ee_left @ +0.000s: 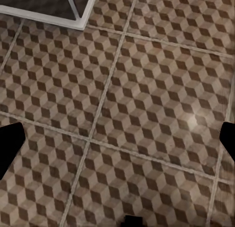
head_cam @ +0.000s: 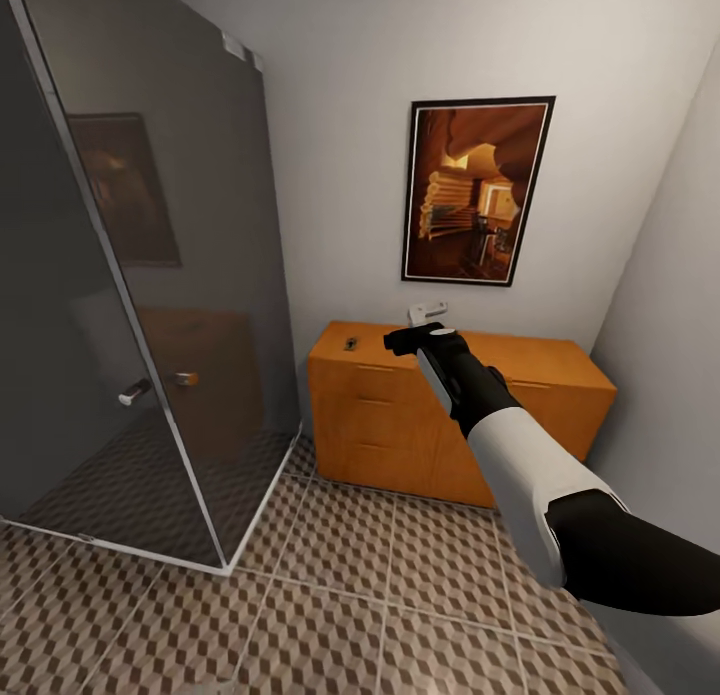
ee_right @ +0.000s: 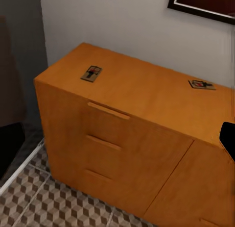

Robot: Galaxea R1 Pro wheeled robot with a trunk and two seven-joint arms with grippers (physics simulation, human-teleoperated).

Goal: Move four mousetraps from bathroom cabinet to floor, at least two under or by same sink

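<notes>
The right gripper [head_cam: 407, 341] is stretched forward toward the cabinet [head_cam: 400, 415]; its jaws look spread apart in the right wrist view, where dark finger parts sit at both edges with nothing between them, so it holds nothing. Ahead of these jaws and lower lies the cabinet top, with one mousetrap [ee_right: 91, 73] near the corner beside the shower [head_cam: 150, 275] and a second mousetrap [ee_right: 201, 84] further along the top, near the wall; both lie flat and well apart from each other. I cannot see the other two traps. The left gripper [ee_left: 117, 148] hangs over the floor [ee_left: 147, 89], fingers wide apart at the picture edges, empty, with a corner of the shower frame beyond it. I judge the step to be the approach for a first pick, with no trap on the floor in these views. The next move calls for bringing the right jaws down over one trap, probably the nearer one, lining them across its short side, and closing gently, because such a thin board can slip or slide on the smooth wood
</notes>
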